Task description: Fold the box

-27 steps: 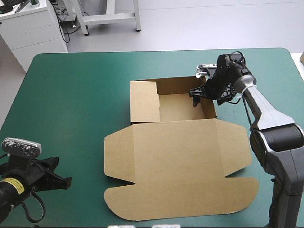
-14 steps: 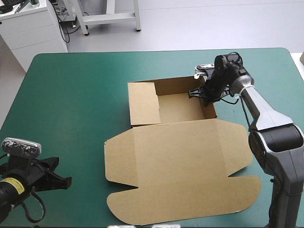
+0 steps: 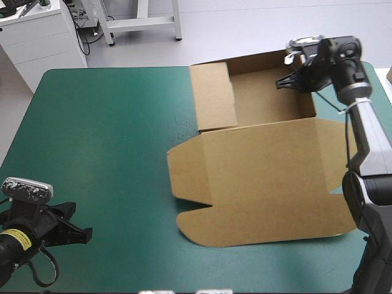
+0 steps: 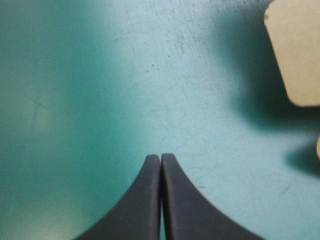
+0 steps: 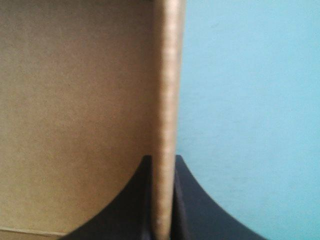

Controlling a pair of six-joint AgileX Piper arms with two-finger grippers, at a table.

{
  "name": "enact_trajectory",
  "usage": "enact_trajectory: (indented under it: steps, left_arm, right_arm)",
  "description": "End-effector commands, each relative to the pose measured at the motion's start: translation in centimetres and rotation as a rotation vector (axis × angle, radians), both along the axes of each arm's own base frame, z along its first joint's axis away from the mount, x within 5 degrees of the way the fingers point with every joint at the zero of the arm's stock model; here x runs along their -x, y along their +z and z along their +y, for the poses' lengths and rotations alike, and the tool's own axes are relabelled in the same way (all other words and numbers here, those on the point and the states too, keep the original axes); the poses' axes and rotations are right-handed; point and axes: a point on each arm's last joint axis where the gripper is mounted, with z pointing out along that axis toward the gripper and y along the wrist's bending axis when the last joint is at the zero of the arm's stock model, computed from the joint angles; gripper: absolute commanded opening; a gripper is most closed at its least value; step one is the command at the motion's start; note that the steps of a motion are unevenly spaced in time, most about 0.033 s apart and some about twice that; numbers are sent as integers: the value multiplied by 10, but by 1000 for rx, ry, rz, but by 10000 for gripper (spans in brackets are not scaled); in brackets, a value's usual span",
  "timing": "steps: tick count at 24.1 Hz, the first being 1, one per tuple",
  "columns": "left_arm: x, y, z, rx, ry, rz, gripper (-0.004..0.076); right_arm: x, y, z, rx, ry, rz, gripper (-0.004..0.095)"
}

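The brown box (image 3: 263, 165) is held up over the table's right and far side, its tray walls raised at the back and its wide lid flat in front. My right gripper (image 3: 298, 78) is shut on the tray's right wall near the far right corner. In the right wrist view that wall (image 5: 167, 100) stands edge-on between the two black fingers (image 5: 187, 200). My left gripper (image 3: 82, 233) rests at the near left corner, well away from the box, shut with nothing in it (image 4: 160, 159). A rounded lid flap (image 4: 295, 50) shows ahead of it.
White cabinets and a metal frame stand beyond the table's far edge. The tray's far wall reaches the table's far edge. The teal-green cover (image 3: 104, 141) lies bare over the left half.
My right gripper shut on the tray's right wall and carried the whole box toward the table's far right. The left arm has not moved.
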Motion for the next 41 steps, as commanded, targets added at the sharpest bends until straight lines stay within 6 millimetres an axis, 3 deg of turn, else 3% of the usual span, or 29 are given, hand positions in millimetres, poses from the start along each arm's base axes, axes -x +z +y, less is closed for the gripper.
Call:
enact_trajectory:
  steps: [1,6,10,14,17,20,24,26,28,31,35,37,41]
  left_arm:
    - [-3,10,-1,30,-1,-67,-32]
    - [-3,11,-1,13,-3,-72,-32]
    - [-4,11,1,-11,4,-82,-32]
    - [-4,11,2,-14,6,-85,-32]
    - [-5,11,3,-30,12,-95,-32]
    - [-5,11,3,-29,11,-95,-32]
    - [-4,11,2,-17,7,-90,-32]
    - [-4,11,2,-24,1,-92,-32]
    - [-4,11,2,-29,-3,-93,-32]
    - [-4,11,0,-15,-9,-88,-32]
    - [-4,11,1,-14,-7,-88,-32]
    - [-4,11,1,-14,-7,-88,-32]
    - [-4,11,1,-14,-7,-88,-32]
  right_arm:
    - [20,52,-55,39,-132,-143,-23]
    - [24,35,-156,56,-373,-96,-23]
    - [32,18,-214,64,-507,-59,-23]
    - [29,-11,-251,67,-565,0,-19]
    - [28,-30,-265,45,-603,62,75]
    - [27,-33,-266,37,-606,67,279]
    - [27,-32,-266,16,-610,61,653]
    - [30,-27,-265,3,-618,48,784]
    - [36,-14,-263,4,-625,19,834]
    - [52,18,-253,11,-623,-57,833]
    - [88,77,-225,-51,-586,-212,784]
    - [107,98,-209,-72,-545,-267,694]
    - [143,118,-182,-105,-482,-311,309]
